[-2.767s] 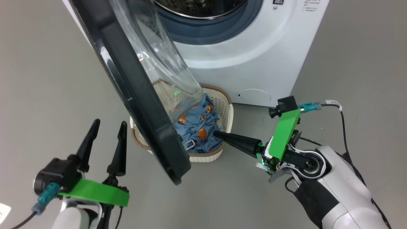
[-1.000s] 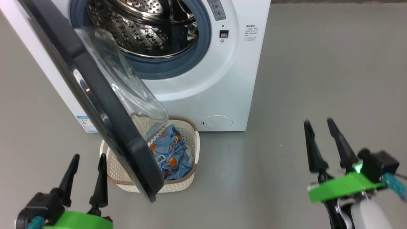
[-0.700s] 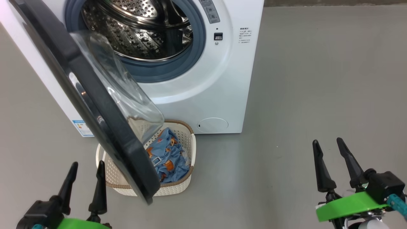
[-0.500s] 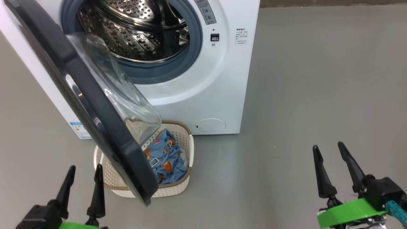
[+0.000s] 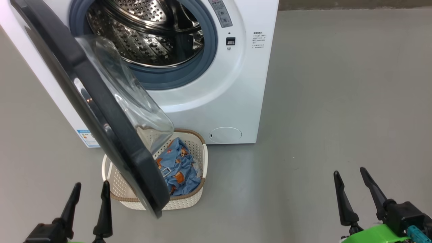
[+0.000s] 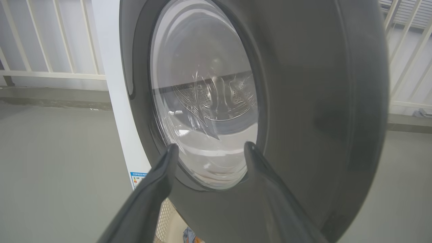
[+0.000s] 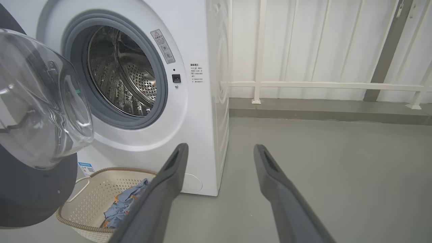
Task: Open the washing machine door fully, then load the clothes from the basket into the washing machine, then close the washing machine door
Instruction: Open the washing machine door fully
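Task progress at the loading stage. The washing machine door [image 5: 101, 125] stands swung out from the washing machine [image 5: 216, 101] towards the near left, its glass bowl facing right. The steel drum [image 5: 145, 40] lies exposed and appears empty. The door has not gone back flat against the side, so its lower edge overhangs the left part of the basket [image 5: 184, 202]. The first step is thus judged begun but perhaps not complete. The basket sits on the floor [image 5: 320, 101] just in front of the machine's lower left front. The clothes [image 5: 179, 168] are still bundled inside it, towards its right side and partly hidden behind the door's edge. The left gripper [image 5: 91, 184] hovers at the near left beside the door's outer face, jaws spread wide and holding nothing. The right gripper [image 5: 349, 171] hovers at the near right over bare floor, well apart from the basket, likewise spread and empty. Left to do, by this reading: push the door wider if needed, lift the clothes into the drum, and shut the door.
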